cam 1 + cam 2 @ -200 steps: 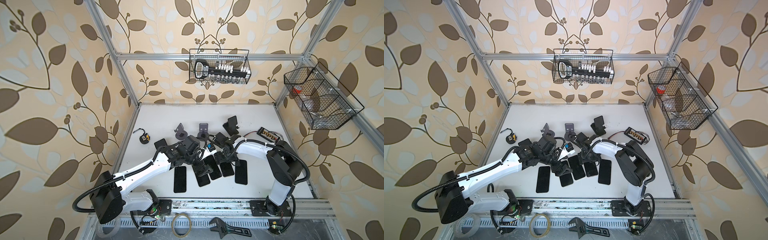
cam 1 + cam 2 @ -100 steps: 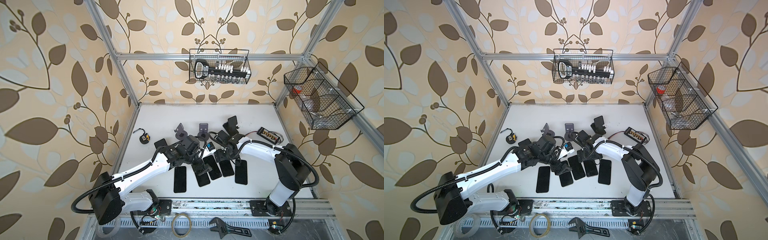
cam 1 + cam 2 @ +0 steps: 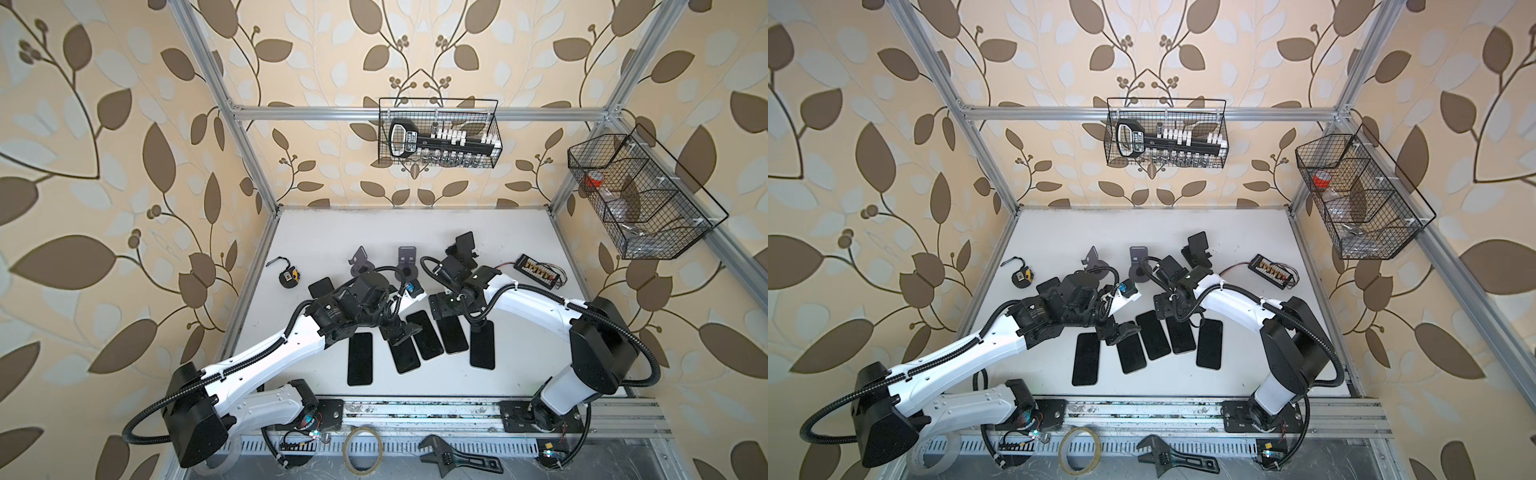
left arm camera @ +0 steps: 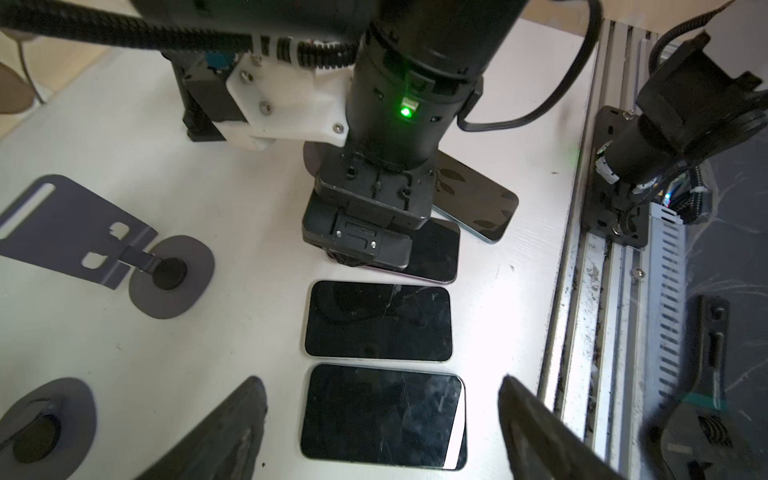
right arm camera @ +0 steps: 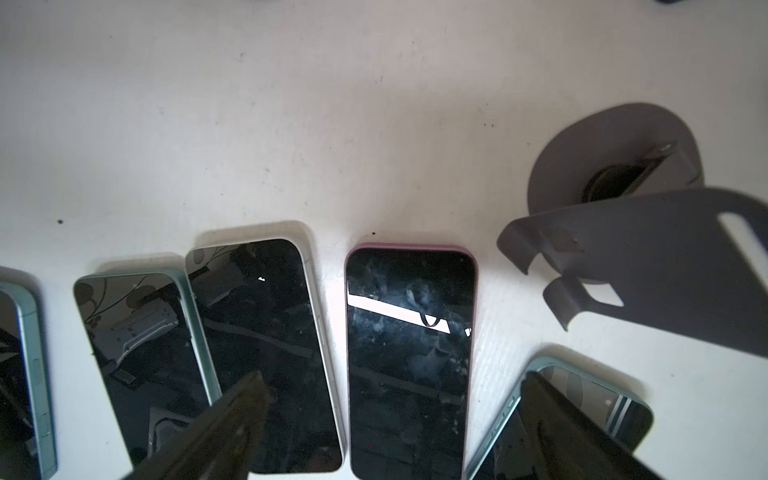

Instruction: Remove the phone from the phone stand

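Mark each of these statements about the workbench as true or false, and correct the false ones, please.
1. Several phones lie flat on the table. True.
2. The right end effector grips a phone. False: it is open and empty, and the pink-edged phone lies flat below it.
3. The grey stand in the right wrist view holds no phone. True.
4. The wrench lies among the phones. False: it lies in front of the rail, off the white table.

Tape measure, adjustable wrench, tape ring, hanging wire basket
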You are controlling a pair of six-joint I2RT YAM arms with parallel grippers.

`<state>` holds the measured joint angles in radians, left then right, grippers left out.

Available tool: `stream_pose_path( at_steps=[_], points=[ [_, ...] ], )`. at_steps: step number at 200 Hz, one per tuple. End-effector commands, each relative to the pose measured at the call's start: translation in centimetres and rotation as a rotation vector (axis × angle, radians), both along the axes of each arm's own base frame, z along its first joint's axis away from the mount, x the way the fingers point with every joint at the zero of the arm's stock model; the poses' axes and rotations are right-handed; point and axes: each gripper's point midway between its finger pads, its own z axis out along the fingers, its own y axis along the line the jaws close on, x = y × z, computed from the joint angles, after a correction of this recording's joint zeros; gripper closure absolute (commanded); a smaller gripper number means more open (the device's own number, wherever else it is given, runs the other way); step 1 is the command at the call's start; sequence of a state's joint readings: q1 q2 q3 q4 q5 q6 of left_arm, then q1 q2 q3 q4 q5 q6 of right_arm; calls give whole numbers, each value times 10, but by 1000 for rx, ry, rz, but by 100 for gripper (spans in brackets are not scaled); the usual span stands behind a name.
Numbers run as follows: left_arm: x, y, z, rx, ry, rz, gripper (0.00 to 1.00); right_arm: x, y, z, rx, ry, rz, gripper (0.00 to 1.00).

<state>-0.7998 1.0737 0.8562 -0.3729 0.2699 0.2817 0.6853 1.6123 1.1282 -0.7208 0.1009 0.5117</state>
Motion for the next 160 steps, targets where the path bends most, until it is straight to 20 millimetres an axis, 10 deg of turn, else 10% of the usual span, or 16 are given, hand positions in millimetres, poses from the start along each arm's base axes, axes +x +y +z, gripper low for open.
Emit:
stream_pose_path(
  at_steps=[1, 96, 160],
  points=[
    [7, 1, 25, -62, -123, 25, 12, -6, 0, 11, 31, -19, 12, 4],
    [58, 62, 70, -147, -309, 372, 11, 25, 17, 101, 207, -241, 37, 4],
    [86, 91, 81, -224, -288, 517, 11, 53, -11, 156, 306, -395, -26, 4]
  ],
)
